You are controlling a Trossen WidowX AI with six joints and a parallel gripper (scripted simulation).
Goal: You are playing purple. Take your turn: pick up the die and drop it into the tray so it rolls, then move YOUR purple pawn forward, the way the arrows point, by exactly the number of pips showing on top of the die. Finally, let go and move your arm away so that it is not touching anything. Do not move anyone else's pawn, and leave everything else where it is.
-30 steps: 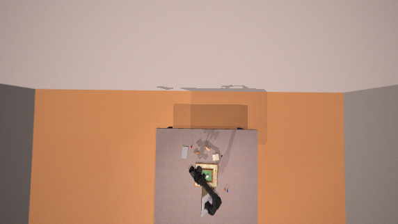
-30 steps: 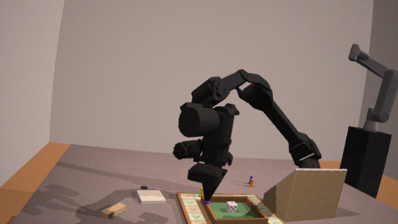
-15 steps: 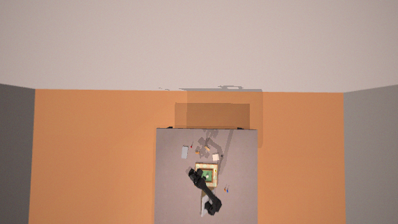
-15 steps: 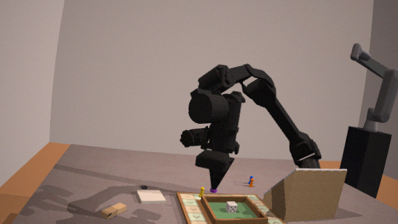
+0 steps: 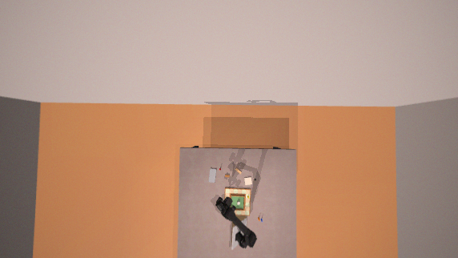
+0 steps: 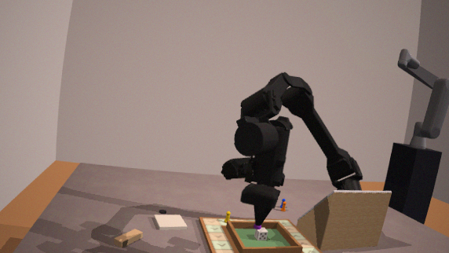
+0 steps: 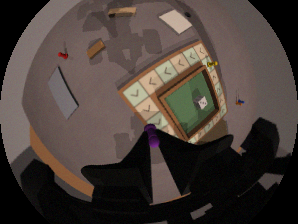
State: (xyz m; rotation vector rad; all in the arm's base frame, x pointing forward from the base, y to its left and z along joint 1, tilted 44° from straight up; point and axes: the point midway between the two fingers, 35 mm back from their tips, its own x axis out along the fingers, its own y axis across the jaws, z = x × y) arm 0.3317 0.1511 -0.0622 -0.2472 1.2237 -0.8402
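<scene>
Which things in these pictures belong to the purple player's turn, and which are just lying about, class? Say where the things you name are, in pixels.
Part of the turn:
- purple pawn (image 6: 257, 226) (image 7: 152, 136), held in the black pincer (image 6: 258, 225) (image 7: 150, 133)
- white die (image 6: 261, 235) (image 7: 202, 103)
- green-floored wooden tray (image 6: 275, 248) (image 7: 174, 120)
- arrowed board (image 6: 221, 244) (image 7: 148, 108)

Just lying about:
- pale square slab (image 5: 248, 180) (image 6: 170, 221) (image 7: 175, 21)
- grey rectangular panel (image 5: 212, 175) (image 7: 63, 93)
- light-brown block (image 5: 239, 171) (image 6: 129, 238) (image 7: 122, 11)

Dim, soft light; arm shadows on tabletop (image 5: 276, 184) (image 6: 118, 178) (image 7: 107, 75). Grainy. Wrist view fisheye-warped, edges black. Top view's small items blurry.
</scene>
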